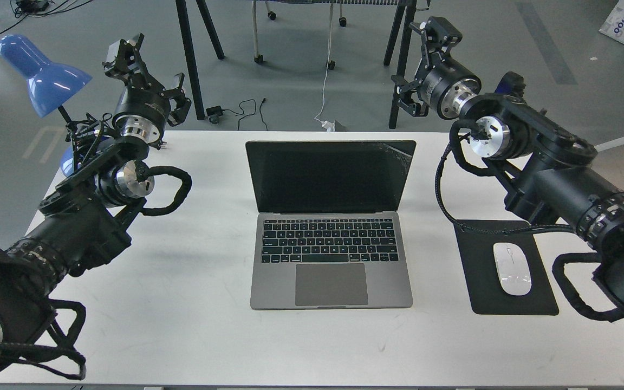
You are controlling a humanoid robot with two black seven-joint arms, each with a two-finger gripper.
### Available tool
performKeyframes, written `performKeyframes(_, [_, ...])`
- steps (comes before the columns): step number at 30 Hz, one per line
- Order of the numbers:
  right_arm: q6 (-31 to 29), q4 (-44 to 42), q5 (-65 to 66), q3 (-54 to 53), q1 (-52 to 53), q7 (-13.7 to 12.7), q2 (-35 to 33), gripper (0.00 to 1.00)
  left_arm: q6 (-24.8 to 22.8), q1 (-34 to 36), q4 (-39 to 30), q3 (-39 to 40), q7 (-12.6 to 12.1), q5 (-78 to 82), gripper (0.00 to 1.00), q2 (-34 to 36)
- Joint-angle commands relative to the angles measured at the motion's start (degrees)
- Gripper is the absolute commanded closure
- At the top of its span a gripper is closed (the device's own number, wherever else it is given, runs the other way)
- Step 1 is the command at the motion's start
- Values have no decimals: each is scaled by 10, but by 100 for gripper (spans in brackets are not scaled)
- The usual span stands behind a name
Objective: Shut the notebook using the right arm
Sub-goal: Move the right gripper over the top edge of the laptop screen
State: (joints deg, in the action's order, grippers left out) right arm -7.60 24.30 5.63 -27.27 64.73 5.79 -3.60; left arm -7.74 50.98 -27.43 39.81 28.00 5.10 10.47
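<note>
The notebook (329,225) lies open in the middle of the white table (193,303). Its dark screen stands upright and faces me, with a crack in its top right corner. My right gripper (418,66) hangs in the air behind the table's far edge, just up and right of the screen's top right corner. Its thin fingers are spread open and hold nothing. My left gripper (152,73) is raised at the far left, open and empty, well away from the notebook.
A black mousepad (485,295) with a white mouse (512,261) lies to the right of the notebook, under my right arm. A blue desk lamp (41,76) stands at the far left corner. Black table legs (401,65) stand on the floor behind.
</note>
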Motion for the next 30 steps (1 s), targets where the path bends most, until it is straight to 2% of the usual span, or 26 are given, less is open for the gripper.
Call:
performKeyframes(1, [10,-38,0,22,13,0,32,0,0,0,0,0,0,0,0,0])
performKeyframes(9, [37,-49,0,33,14,0,36,0,0,0,0,0,0,0,0,0])
performKeyframes(30, [29,-38,0,172,16,-7,36,0,0,0,0,0,0,0,0,1])
